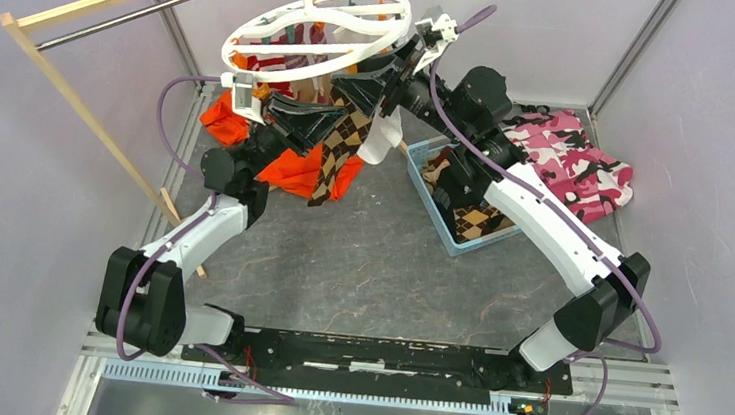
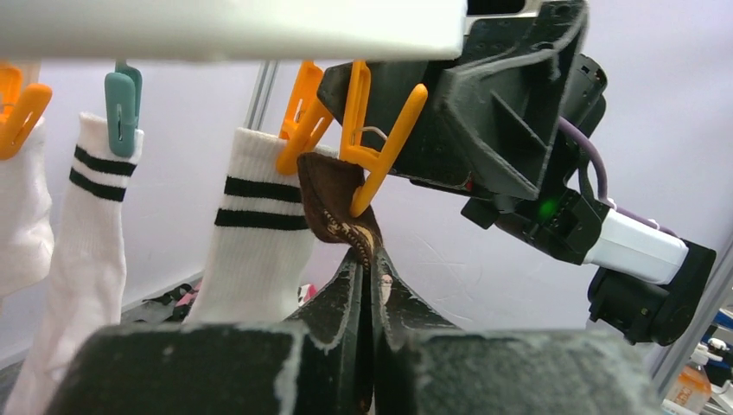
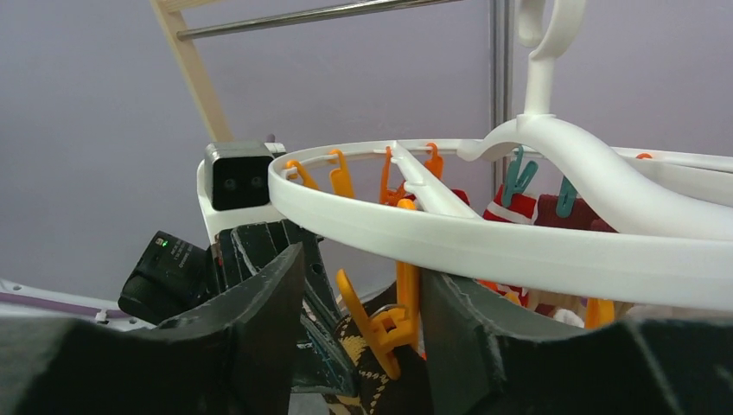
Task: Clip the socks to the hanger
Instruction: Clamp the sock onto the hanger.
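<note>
Pale lilac walls (image 1: 28, 138) close in three sides, joined at the back corners by slim metal posts (image 1: 179, 41). The floor (image 1: 359, 257) is a mottled dark grey sheet. A wooden rack (image 1: 81, 108) with a metal bar (image 1: 161, 3) stands slanted at the left rear. A ridged aluminium rail (image 1: 377, 396) runs along the near edge. The light is soft and even.

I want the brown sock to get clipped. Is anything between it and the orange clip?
Nothing visible stands between them. The left gripper pinches the brown argyle sock, and the sock's cuff touches the tip of the orange clip under the hanger. The open right gripper straddles that clip.
</note>
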{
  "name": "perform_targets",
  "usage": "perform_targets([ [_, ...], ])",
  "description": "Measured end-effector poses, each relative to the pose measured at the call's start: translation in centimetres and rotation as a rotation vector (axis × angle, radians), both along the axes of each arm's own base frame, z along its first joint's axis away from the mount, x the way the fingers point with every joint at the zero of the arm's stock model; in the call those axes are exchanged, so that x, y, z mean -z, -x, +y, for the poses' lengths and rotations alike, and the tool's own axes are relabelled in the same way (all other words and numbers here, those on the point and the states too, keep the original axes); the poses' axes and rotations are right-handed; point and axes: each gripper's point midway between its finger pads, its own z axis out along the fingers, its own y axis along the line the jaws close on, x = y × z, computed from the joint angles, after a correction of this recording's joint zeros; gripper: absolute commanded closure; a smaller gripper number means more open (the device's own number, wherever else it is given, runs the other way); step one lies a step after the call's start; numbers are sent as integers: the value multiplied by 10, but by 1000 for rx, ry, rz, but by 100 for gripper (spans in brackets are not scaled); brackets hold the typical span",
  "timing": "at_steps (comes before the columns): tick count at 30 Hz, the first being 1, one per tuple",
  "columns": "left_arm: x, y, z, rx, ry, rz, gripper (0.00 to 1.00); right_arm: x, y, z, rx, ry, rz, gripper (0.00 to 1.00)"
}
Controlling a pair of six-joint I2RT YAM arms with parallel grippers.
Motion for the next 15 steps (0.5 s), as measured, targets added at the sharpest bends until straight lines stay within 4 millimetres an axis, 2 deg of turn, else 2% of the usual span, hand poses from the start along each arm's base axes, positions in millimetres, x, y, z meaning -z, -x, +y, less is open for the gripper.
perform_targets([
  [4,3,-4,0,-6,-3,27,72,0,4,-4,3,23,-23,31],
  [7,7,-8,0,-18,-11,60,61,1,8,-11,5,59,-70,26],
  [15,12,-9,7,-103,-76,113,42,11,24,-43,1,209,-250,20],
])
